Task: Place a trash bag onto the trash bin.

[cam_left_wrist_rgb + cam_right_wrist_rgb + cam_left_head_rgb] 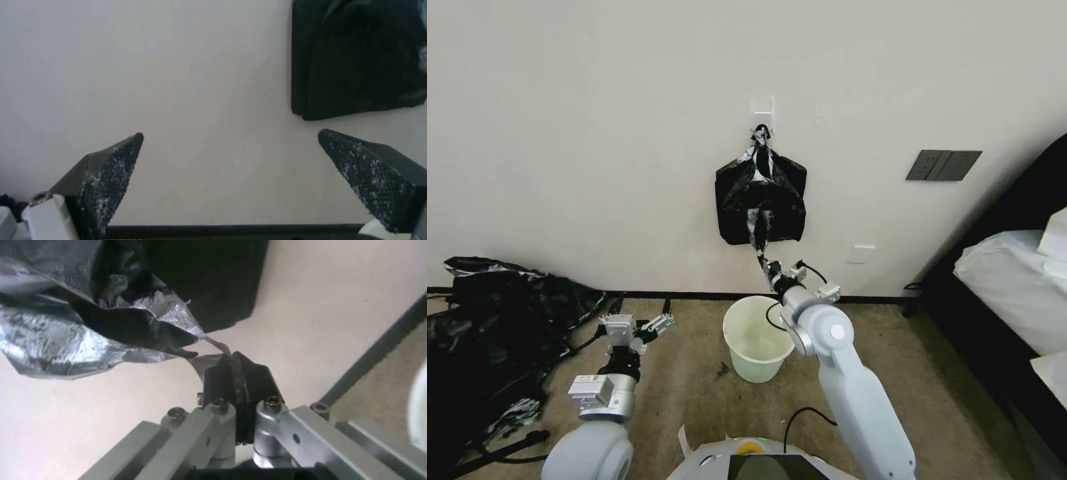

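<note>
A thin, glossy, wrinkled trash bag [755,223] hangs in a stretched strand down the front of a flat black stack of bags [730,207] on a wall hook. My right gripper [768,265] is shut on the strand's lower end, just above the far rim of the trash bin [757,343]. The bin is a cream-white bucket standing on the carpet by the wall. The right wrist view shows the crinkled bag [89,336] pinched at its corner by my gripper [233,356]. My left gripper [650,325] is open and empty, low at the left; its fingertips [133,146] point at the wall.
A large heap of black plastic sheeting [487,320] lies on the floor at the left. A bed with white covers [1014,287] stands at the right. A dark switch plate [944,165] is on the wall. A small scrap [722,368] lies beside the bin.
</note>
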